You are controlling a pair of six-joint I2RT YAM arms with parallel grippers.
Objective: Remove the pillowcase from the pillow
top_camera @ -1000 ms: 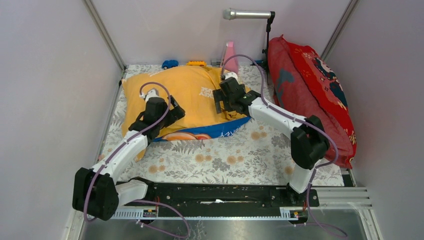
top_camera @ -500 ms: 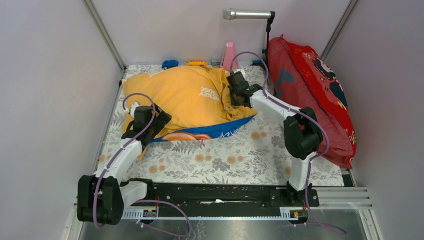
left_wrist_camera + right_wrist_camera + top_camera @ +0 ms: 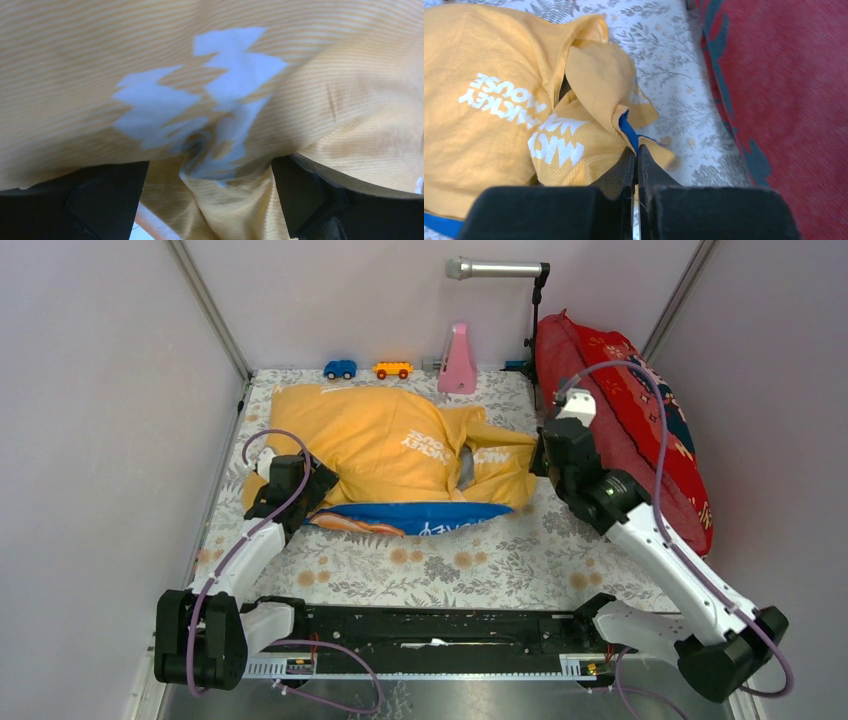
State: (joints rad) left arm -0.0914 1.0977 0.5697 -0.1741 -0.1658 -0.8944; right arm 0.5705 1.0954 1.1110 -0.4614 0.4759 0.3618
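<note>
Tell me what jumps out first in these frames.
The big orange-yellow pillowcase with white lettering fills the middle of the floral table. The right gripper is shut on its blue-hemmed corner at the right end, while the left gripper sits at the left end, fingers apart with fabric bunched between them. A red patterned cushion leans against the right wall.

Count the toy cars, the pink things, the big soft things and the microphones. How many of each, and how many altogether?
Toy cars: 2, a blue car and an orange car
Pink things: 1, a pink pointy thing
Big soft things: 2, the orange pillowcase and the red cushion
Microphones: 1, the microphone
Total: 6
</note>
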